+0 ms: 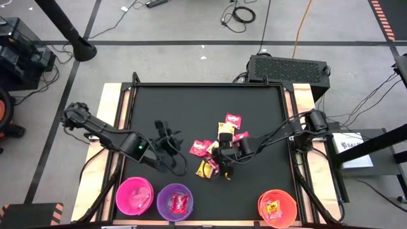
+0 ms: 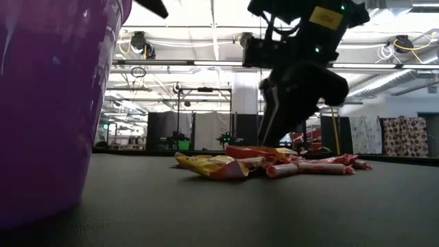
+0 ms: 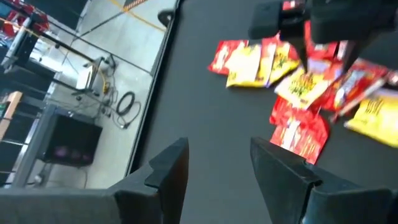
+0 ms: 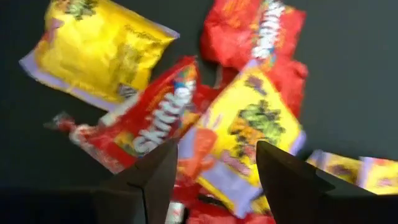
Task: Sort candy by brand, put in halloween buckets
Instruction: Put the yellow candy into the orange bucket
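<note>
Black surface (image 1: 191, 102); along its near edge stand three buckets: pink bucket (image 1: 134, 195) at the left, purple bucket (image 1: 174, 201) just beside it, orange bucket (image 1: 276, 207) toward the right corner. Candy pile (image 1: 215, 152) lies mid-surface, red and yellow packets overlapping. Right gripper (image 4: 214, 180) hangs open directly over the pile; left gripper (image 3: 217, 168) open, empty, left of the pile.

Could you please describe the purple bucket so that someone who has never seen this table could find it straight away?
Look along the near edge of the black table, where three round buckets stand in a row. The purple bucket is the middle one, right beside the pink bucket and far from the orange bucket. It alone is purple, and it holds a red candy packet.
</note>
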Robot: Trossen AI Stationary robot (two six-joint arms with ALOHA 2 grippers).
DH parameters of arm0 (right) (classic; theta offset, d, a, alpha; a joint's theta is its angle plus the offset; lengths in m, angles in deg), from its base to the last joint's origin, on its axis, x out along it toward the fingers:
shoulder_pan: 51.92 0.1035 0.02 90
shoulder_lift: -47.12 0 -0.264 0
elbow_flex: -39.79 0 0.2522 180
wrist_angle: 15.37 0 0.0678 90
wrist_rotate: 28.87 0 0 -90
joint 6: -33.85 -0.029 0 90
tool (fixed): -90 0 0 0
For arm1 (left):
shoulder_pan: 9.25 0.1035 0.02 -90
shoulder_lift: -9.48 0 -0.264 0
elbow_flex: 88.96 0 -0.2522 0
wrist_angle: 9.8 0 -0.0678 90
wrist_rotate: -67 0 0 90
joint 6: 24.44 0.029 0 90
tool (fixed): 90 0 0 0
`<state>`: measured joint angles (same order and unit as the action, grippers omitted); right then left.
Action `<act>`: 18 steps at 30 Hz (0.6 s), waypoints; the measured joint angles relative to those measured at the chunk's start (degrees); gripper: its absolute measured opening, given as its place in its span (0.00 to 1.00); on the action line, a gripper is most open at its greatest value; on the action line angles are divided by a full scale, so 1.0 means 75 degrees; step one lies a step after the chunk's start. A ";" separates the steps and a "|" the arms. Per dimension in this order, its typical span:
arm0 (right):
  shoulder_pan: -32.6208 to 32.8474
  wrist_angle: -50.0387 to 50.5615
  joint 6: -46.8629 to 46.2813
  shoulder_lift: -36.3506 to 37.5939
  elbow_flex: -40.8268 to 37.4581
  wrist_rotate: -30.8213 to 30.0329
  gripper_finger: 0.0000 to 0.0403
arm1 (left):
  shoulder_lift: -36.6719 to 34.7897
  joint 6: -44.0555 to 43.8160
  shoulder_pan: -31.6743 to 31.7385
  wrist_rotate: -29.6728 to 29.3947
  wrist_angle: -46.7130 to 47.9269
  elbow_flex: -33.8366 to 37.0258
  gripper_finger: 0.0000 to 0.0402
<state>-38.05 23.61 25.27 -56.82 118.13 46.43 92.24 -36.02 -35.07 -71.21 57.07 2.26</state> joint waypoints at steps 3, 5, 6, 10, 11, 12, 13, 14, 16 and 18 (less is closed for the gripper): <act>0.0067 -0.0051 -0.0158 -0.0049 0.0000 -0.0001 0.52 | 0.0000 0.0027 -0.0001 0.0001 -0.0006 0.0216 0.45; 0.0076 -0.0054 -0.0269 -0.0052 0.0003 -0.0020 0.52 | 0.0000 0.0029 -0.0002 0.0000 -0.0005 0.0318 0.45; 0.0074 -0.0053 -0.0331 -0.0055 0.0003 -0.0021 0.52 | 0.0000 0.0029 0.0000 0.0000 0.0000 0.0348 0.45; 0.0061 -0.0043 -0.0361 -0.0057 0.0003 -0.0049 0.49 | 0.0000 0.0028 0.0000 0.0000 -0.0027 0.0375 0.45; 0.0052 -0.0024 -0.0363 -0.0058 0.0003 -0.0044 0.48 | 0.0000 0.0026 0.0000 0.0000 -0.0056 0.0375 0.45; 0.0038 -0.0014 -0.0361 -0.0058 0.0003 -0.0032 0.46 | 0.0000 0.0029 0.0003 0.0000 -0.0088 0.0375 0.45; 0.0023 -0.0017 -0.0361 -0.0058 0.0003 -0.0024 0.43 | 0.0000 0.0037 0.0003 -0.0002 -0.0134 0.0375 0.45; 0.0015 -0.0019 -0.0358 -0.0058 0.0003 -0.0006 0.41 | 0.0000 0.0042 0.0003 0.0000 -0.0200 0.0375 0.45; 0.0012 -0.0012 -0.0361 -0.0058 0.0003 0.0006 0.37 | 0.0000 0.0041 0.0003 0.0000 -0.0274 0.0375 0.45; 0.0012 -0.0010 -0.0347 -0.0058 0.0003 0.0006 0.33 | 0.0000 0.0044 0.0003 0.0000 -0.0285 0.0375 0.45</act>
<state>-37.96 23.54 22.67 -57.26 118.15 46.48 92.24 -35.69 -35.05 -71.21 54.93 5.07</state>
